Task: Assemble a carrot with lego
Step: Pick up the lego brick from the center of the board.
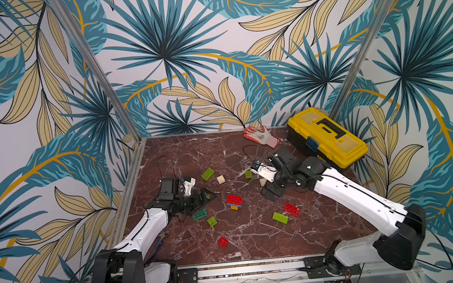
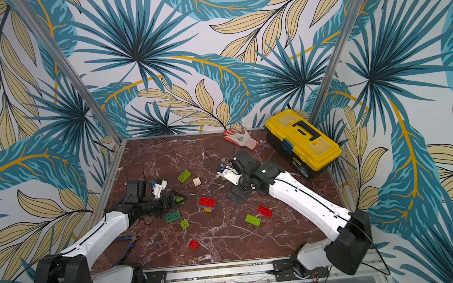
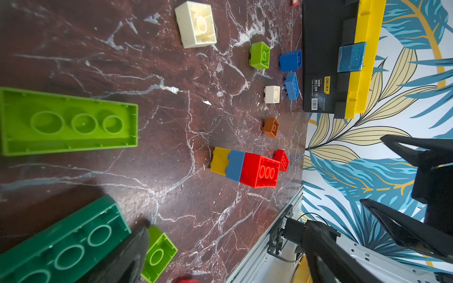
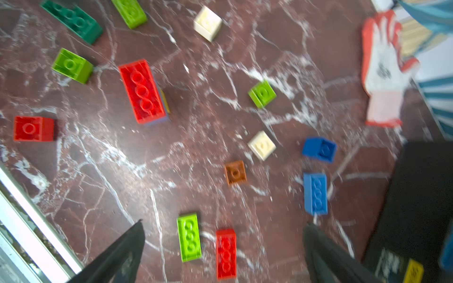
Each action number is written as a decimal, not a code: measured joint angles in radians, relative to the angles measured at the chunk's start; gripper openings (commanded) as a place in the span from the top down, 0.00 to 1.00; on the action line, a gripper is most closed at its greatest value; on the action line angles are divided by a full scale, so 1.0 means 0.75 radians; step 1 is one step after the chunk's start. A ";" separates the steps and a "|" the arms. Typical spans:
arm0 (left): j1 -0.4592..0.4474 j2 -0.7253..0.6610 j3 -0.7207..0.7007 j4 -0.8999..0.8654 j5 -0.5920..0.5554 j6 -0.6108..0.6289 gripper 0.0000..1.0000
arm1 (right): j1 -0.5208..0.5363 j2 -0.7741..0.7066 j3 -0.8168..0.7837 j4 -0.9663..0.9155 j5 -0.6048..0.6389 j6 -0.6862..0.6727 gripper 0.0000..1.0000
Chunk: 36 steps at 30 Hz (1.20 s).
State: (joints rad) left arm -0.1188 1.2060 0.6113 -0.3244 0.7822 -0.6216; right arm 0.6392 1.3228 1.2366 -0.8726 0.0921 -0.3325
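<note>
Top views: left gripper (image 1: 212, 195) sits low over the table (image 1: 181, 151). Its fingers (image 3: 127, 254) stand wide apart, nothing clamped. A light green oblong brick (image 3: 68, 122) lies underside up beneath it and shows through the finger frame in both top views. Just in front lie a dark green oblong brick (image 1: 200, 214) and a small light green square brick (image 1: 212, 221). Left wrist view puts the square just beside one fingertip.

Centre: lego stack (image 1: 234, 200), red over blue over yellow, free on the table between the two grippers, touched by neither.

Further right, right gripper (image 4: 224, 223) hangs above the table, fingers spread wide, empty. Right wrist view: a light green oblong (image 4: 189, 236) and a red oblong (image 4: 226, 253) lie side by side on the table between the fingertips, untouched. Yellow toolbox (image 1: 328, 136) at back right.
</note>
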 measured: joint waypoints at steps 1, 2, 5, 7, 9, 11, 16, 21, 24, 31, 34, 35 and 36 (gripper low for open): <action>-0.002 -0.006 0.000 0.000 0.000 -0.001 0.01 | -0.017 -0.040 -0.049 0.004 0.023 0.005 0.00; -0.003 -0.014 0.000 -0.001 0.001 -0.005 0.01 | -0.043 -0.077 -0.113 0.010 0.052 0.010 0.01; -0.006 -0.038 0.000 -0.001 0.006 -0.012 0.01 | -0.116 -0.093 -0.262 0.028 0.113 0.020 0.00; -0.006 -0.054 0.000 -0.001 0.013 -0.019 0.01 | -0.157 -0.086 -0.349 0.050 0.143 0.025 0.01; -0.007 -0.073 0.000 0.000 0.021 -0.021 0.01 | -0.180 -0.084 -0.427 0.062 0.168 0.030 0.01; -0.007 -0.089 0.000 0.001 0.030 -0.024 0.01 | -0.195 -0.072 -0.458 0.063 0.172 0.030 0.02; -0.007 -0.109 0.000 0.001 0.043 -0.026 0.00 | -0.299 0.008 -0.486 0.115 0.109 0.025 0.09; -0.007 -0.110 0.000 0.001 0.045 -0.026 0.01 | -0.372 0.054 -0.499 0.137 0.019 0.006 0.18; -0.007 -0.110 0.000 0.001 0.045 -0.025 0.01 | -0.383 0.073 -0.499 0.146 -0.037 -0.003 0.20; -0.007 -0.110 0.000 -0.002 0.044 -0.019 0.01 | -0.389 0.116 -0.499 0.156 -0.129 -0.012 0.26; -0.007 -0.110 0.001 -0.006 0.044 -0.015 0.01 | -0.389 0.155 -0.499 0.155 -0.141 -0.020 0.28; -0.007 -0.110 0.001 -0.008 0.044 -0.014 0.01 | -0.389 0.170 -0.499 0.155 -0.144 -0.022 0.29; -0.007 -0.110 0.002 -0.008 0.044 -0.011 0.01 | -0.389 0.185 -0.499 0.155 -0.145 -0.022 0.30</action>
State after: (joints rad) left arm -0.1238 1.1236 0.6128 -0.3305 0.8154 -0.6296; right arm 0.3473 1.4616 0.8619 -0.7563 -0.0170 -0.3489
